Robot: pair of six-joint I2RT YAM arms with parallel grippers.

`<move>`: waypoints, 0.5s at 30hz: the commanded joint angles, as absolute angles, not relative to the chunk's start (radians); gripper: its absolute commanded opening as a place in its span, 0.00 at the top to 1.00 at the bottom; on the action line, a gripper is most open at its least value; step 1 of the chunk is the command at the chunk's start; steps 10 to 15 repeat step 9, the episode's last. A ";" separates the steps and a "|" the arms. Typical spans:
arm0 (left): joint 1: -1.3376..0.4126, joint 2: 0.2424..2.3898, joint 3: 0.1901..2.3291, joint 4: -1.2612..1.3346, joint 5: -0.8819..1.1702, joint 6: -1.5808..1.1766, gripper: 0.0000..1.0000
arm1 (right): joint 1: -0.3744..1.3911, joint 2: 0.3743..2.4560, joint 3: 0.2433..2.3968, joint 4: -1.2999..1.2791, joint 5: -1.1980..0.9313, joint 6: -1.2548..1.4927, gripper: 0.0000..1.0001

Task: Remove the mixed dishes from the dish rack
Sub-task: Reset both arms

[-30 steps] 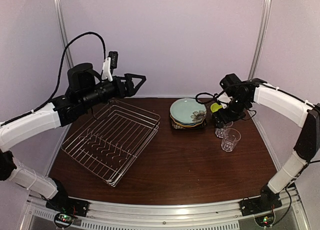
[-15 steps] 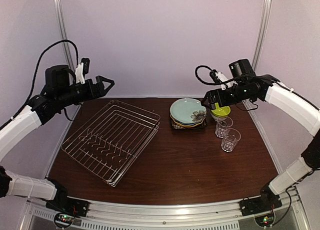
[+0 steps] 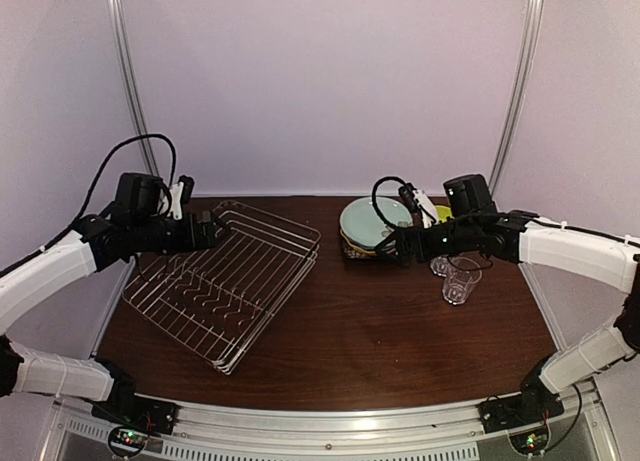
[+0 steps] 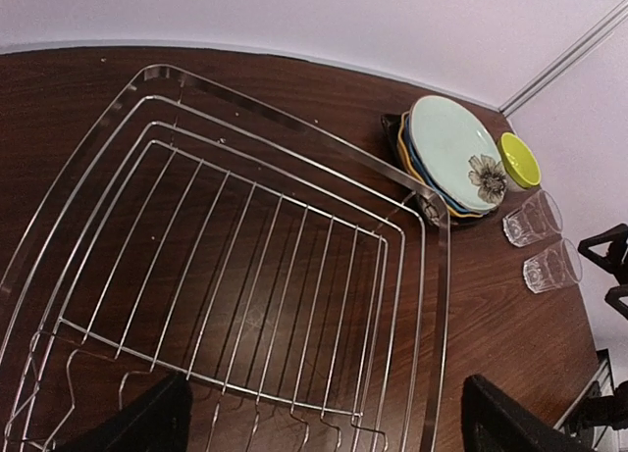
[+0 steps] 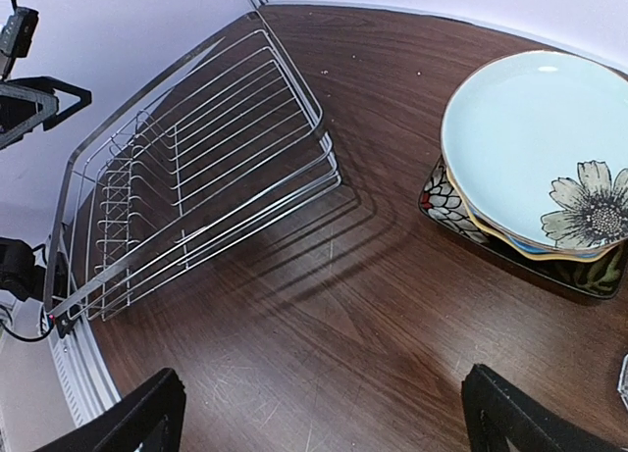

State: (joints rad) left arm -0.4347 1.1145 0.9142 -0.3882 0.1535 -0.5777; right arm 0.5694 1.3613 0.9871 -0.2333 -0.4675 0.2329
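Note:
The silver wire dish rack (image 3: 297, 281) lies empty on the left of the table. The plates (image 3: 372, 226) are stacked at the back centre, the pale teal flower-marked plate (image 5: 530, 148) on top and the dark patterned plate (image 5: 446, 202) at the bottom. The lime-green bowl (image 4: 519, 160) and two clear glasses (image 3: 461, 279) stand right of the stack. The small pale bowl is out of view. My left gripper (image 3: 212, 226) hangs open and empty over the rack's far side (image 4: 444, 305). My right gripper (image 3: 392, 244) is open and empty above bare table in front of the plates.
The rack's rim (image 5: 196, 247) runs left of the right gripper. The back wall and two upright metal posts (image 3: 517, 91) close off the far side. The right arm (image 3: 560, 243) reaches over the glasses.
Both arms have come down from high positions. The left gripper dropped toward the rack's far side. The right gripper swung down and left to in front of the plate stack.

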 commanded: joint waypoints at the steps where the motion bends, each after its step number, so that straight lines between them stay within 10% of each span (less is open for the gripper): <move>1: -0.434 1.113 0.880 -0.350 0.175 -0.610 0.03 | 0.585 1.332 0.957 -0.114 -0.483 0.274 0.00; 15: -0.436 1.136 0.870 -0.312 0.185 -0.629 0.03 | 0.591 1.328 0.968 -0.127 -0.475 0.269 0.00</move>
